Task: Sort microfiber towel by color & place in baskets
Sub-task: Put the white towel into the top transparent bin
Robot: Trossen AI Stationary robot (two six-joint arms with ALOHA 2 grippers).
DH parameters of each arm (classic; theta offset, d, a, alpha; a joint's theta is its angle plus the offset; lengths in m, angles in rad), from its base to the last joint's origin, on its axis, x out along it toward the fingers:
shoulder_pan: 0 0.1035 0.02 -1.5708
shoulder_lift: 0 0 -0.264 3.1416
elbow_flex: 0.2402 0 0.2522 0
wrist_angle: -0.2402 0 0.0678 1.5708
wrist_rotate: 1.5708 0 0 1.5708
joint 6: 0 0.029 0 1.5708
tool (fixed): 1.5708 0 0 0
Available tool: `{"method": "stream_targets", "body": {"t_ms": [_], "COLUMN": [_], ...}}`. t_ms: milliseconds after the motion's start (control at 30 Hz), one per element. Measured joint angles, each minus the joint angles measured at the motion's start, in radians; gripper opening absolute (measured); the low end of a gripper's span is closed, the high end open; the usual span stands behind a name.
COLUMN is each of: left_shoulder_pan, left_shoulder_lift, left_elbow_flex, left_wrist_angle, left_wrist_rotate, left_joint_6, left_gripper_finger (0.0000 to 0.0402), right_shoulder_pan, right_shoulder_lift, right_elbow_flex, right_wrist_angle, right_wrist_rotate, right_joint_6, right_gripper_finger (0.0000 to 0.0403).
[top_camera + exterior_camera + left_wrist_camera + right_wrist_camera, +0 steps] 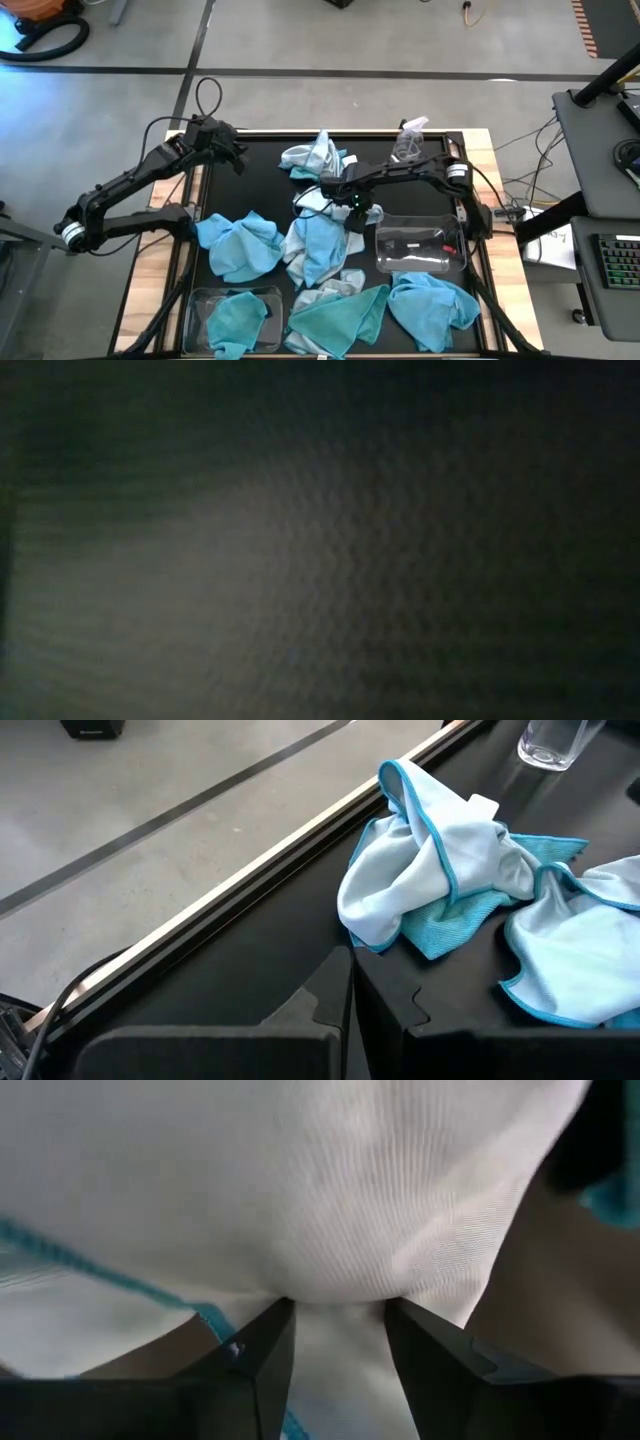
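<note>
Roughly, the black counter carries cloths in about six heaps, two clear baskets and one clear spray bottle.

Right tool sits mid-counter, down on a pale towel. Wrist view: its two fingers stand apart w/ a fold of that pale cloth bulging between them; can't tell if the cloth is pinched or just touching. Jaws part-open at least.

Left tool waits at the far left of the counter, closed, nothing in it. Left wrist view looks over the far heap: pale cloths w/ blue edging over a brighter teal one.

Towel heaps seen from above:
- far centre, pale + blue
- centre, pale-blue pile under the right tool
- left of centre, bright blue
- near centre, teal, w/ a pale bit just beyond it
- near right, bright blue
- one teal cloth inside the near-left basket

Right basket lies right of centre; no cloth shows inside.

Low view is dark, shows nothing usable.
</note>
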Motion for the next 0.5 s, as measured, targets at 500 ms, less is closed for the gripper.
{"method": "stream_targets", "body": {"t_ms": [500], "left_shoulder_pan": [0.000], "left_shoulder_lift": [0.000], "left_elbow_flex": [0.000], "left_wrist_angle": [0.000], "left_wrist_rotate": [0.034], "left_joint_6": [0.000], "left_gripper_finger": [0.0000], "right_shoulder_pan": [-0.002], "right_shoulder_lift": [0.051], "right_elbow_flex": [0.004], "right_wrist_angle": [0.012], "right_wrist_rotate": [-0.008], "right_joint_6": [-0.051], "right_gripper_finger": [0.0125]}}
